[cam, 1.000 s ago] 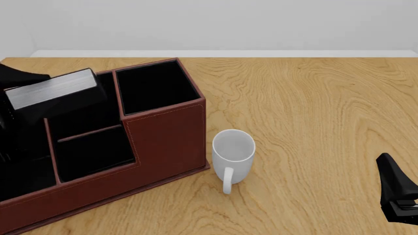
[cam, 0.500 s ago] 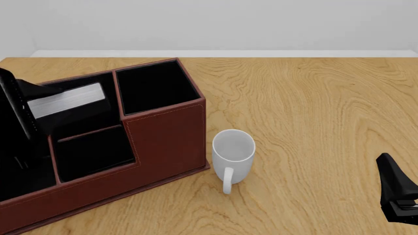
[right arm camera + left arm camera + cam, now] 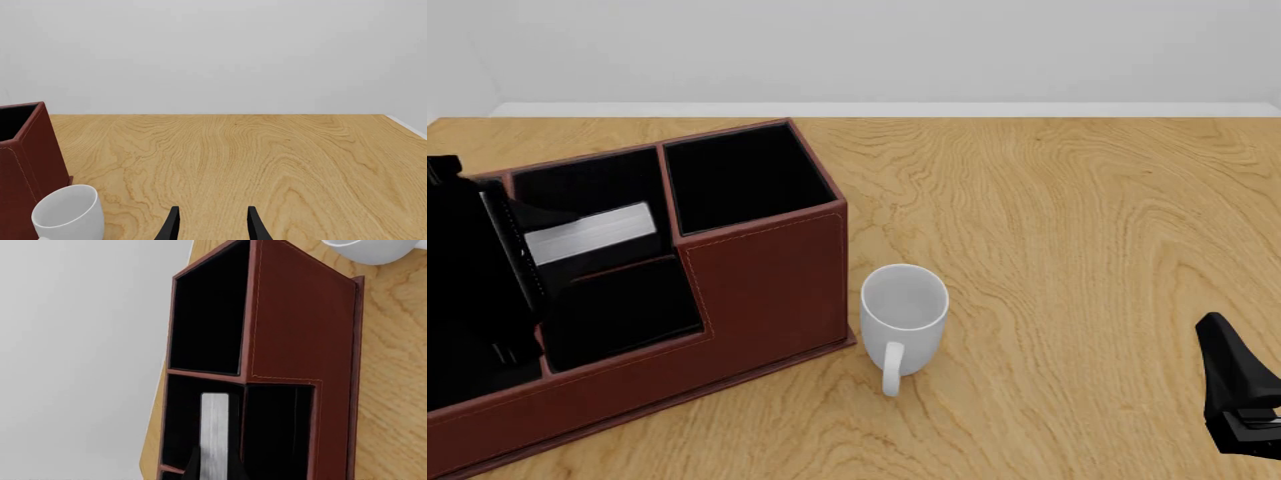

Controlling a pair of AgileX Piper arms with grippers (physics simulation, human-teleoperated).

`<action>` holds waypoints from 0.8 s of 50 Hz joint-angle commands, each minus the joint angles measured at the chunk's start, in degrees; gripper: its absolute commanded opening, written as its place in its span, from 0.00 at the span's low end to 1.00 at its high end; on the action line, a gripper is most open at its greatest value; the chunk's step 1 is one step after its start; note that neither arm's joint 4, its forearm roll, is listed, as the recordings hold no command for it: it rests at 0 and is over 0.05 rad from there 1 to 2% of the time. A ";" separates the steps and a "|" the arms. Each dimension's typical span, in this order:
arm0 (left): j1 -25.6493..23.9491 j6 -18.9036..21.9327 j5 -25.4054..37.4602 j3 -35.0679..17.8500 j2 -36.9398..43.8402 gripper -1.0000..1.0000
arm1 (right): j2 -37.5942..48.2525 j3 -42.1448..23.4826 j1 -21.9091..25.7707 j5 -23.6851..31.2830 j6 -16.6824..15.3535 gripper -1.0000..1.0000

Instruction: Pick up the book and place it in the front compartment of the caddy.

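We see the caddy (image 3: 767,275) standing on the left part of the wooden table (image 3: 1068,220), its taller end toward the table's middle and its lower sections running off to the left; the white mug (image 3: 904,318) stands just beside its tall front wall, handle turned toward the camera. The left gripper (image 3: 215,471) reaches over the caddy's low end; in the front view the arm (image 3: 474,290) is a dark mass covering the leftmost sections. The book (image 3: 590,234) is clamped between its fingers, one black fingertip (image 3: 194,467) on each cover, with the pale page edge facing up; it sits tilted, lowered into the rear middle section just left of the tall square compartment, and behind the divider that closes off the low section nearer the camera; we cannot tell whether it touches the bottom. In the left wrist view the book (image 3: 214,432) shows as a narrow grey strip inside that section. The right gripper (image 3: 212,225) waits well apart at the table's right near edge, its fingers spread a moderate way with nothing between them; in the front view only its dark body (image 3: 1241,398) shows.
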 commanded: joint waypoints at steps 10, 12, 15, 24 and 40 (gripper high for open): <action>1.53 1.86 -5.80 2.65 2.79 0.00 | -0.02 0.00 -0.01 0.01 0.00 1.00; 1.30 1.62 -6.16 2.65 2.86 0.00 | 0.00 0.00 -0.02 0.00 0.01 1.00; 1.19 1.14 -6.61 2.64 3.23 0.00 | 0.00 0.00 -0.01 0.00 0.01 1.00; 1.06 0.52 -8.14 3.06 4.58 0.00 | 0.00 0.00 0.00 0.00 0.00 1.00; 4.67 3.12 -14.65 2.98 11.32 0.00 | 0.01 0.00 0.00 -0.01 0.01 1.00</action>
